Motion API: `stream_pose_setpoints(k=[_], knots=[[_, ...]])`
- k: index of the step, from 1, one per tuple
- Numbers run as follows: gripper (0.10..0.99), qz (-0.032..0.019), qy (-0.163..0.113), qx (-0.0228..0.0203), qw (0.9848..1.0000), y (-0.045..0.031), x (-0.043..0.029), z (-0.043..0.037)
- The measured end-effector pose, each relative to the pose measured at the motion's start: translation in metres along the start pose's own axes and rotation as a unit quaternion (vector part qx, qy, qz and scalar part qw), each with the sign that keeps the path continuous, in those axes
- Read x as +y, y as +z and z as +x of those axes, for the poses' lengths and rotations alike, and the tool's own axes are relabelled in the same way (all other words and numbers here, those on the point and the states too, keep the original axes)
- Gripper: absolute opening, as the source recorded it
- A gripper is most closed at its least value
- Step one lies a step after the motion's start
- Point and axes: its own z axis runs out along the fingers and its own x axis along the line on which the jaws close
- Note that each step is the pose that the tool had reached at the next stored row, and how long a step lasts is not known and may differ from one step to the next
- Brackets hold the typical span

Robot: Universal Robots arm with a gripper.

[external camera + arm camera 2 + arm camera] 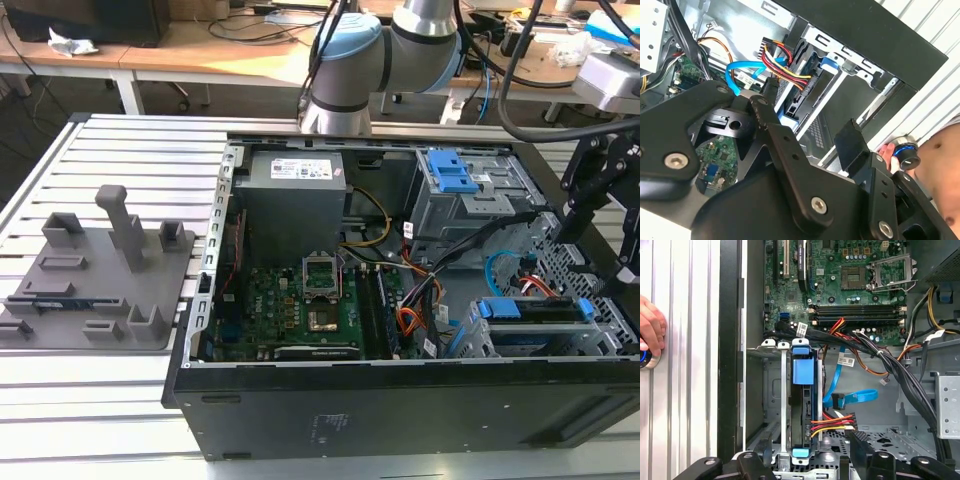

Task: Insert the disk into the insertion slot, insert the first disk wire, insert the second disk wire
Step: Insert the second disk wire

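Note:
The disk (801,405), in its blue frame, sits inside the grey insertion slot (771,390) at the case's corner; in the exterior view the disk (530,311) lies low on the right. The first disk wire (832,421), red and yellow strands, runs up to the disk's edge. The light blue second disk wire (855,397) loops beside it, with its dark plug a little off the disk. My gripper (810,450) hovers over the disk's end, open, with nothing between its black fingers (771,95). In the exterior view the gripper (610,230) hangs over the case's right side.
A hand (651,330) rests on a blue knob on the slatted table outside the case wall. The motherboard (300,300), a thick black cable bundle (900,370) and a taller cage with a blue latch (450,172) crowd the case. A grey fixture (100,270) stands at the exterior view's left.

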Motion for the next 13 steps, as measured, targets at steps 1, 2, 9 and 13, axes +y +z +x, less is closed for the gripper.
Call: stream_pose_setpoints(k=[1, 2, 9, 13], knots=[[0.722, 0.0000, 0.000, 0.0004, 1.0000, -0.0001, 0.0000, -0.0001], [0.722, 0.0000, 0.000, 0.0006, 1.0000, -0.0001, 0.0000, -0.0002], [0.722, 0.0000, 0.000, 0.0019, 1.0000, -0.0003, 0.0001, -0.0013], [0.722, 0.0001, 0.002, 0.0376, 0.9993, -0.0057, 0.0006, -0.0204]])
